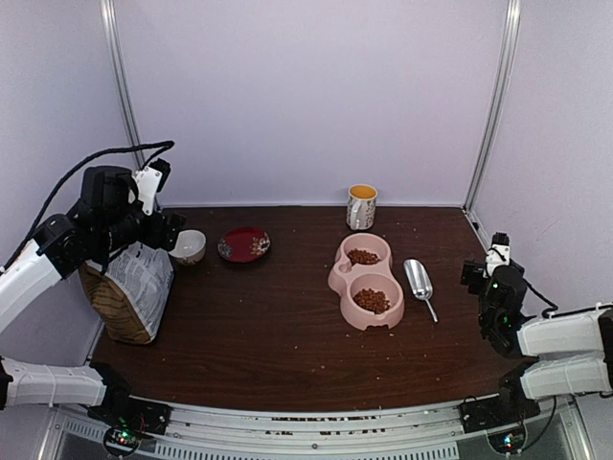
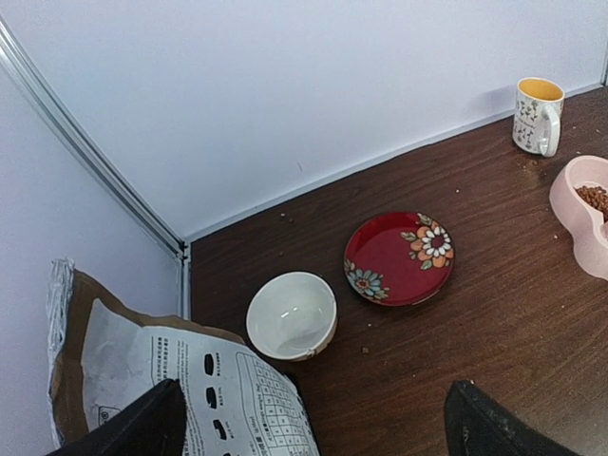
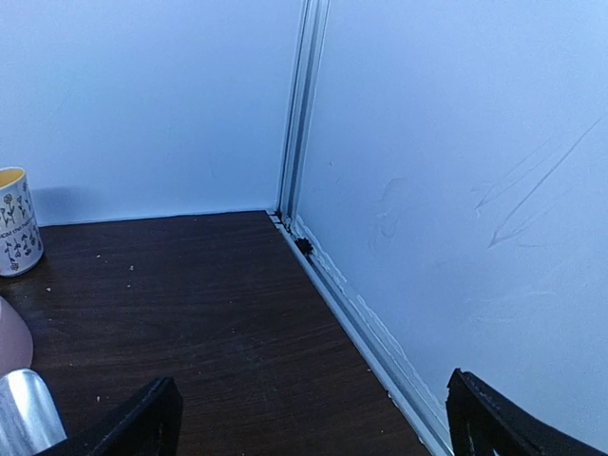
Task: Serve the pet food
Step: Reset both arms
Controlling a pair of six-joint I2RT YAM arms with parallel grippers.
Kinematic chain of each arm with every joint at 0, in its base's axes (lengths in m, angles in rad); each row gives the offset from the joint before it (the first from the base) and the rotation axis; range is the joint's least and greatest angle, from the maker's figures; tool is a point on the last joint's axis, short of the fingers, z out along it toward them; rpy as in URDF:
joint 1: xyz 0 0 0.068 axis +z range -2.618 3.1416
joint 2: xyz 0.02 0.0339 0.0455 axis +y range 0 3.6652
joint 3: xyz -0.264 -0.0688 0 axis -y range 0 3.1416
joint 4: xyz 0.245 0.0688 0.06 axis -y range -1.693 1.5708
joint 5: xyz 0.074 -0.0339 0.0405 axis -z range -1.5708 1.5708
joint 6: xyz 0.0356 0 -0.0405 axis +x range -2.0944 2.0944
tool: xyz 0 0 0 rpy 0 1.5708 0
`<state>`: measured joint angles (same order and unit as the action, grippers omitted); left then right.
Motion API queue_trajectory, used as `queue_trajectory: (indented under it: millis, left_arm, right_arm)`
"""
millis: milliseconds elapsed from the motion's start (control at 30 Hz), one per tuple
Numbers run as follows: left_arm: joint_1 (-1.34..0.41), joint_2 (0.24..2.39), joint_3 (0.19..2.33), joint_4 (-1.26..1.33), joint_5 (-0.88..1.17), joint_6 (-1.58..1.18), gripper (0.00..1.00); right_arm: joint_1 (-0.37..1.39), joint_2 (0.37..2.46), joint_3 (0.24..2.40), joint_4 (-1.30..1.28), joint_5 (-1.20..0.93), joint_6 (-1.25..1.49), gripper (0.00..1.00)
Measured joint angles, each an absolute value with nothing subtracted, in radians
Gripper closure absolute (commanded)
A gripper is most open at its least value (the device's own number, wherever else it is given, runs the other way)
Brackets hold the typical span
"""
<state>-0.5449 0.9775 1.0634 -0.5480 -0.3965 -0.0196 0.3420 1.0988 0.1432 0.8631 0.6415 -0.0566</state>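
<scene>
Top external view: kibble sits in both bowl wells.
Left gripper (image 2: 312, 399), fingers spread and empty, hovers over the paper bag (image 1: 134, 287) at left. Right gripper (image 3: 313, 380), likewise spread, is at the right edge. Pet food (image 1: 364, 257) fills the pink double bowl (image 1: 364, 277) centre-right, with the scoop (image 1: 419, 280) beside it. Serving looks finished.
</scene>
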Motion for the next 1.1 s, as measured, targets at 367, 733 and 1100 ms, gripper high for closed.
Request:
queue_trajectory:
  millis: [367,733,1100]
  left_arm:
    - [-0.543,0.976,1.062,-0.546,-0.372,-0.017,0.02]
    - [-0.542,0.986,1.058,-0.546,-0.359,-0.017,0.02]
    - [-0.542,0.974,1.057,-0.546,-0.356,-0.017,0.02]
  right_arm:
    - [0.179,1.397,0.109,1.270,0.354,-0.067,0.00]
    - [0.137,1.377,0.216,1.177,0.318,-0.005,0.00]
    - [0.137,1.377,0.216,1.154,0.316,0.005,0.00]
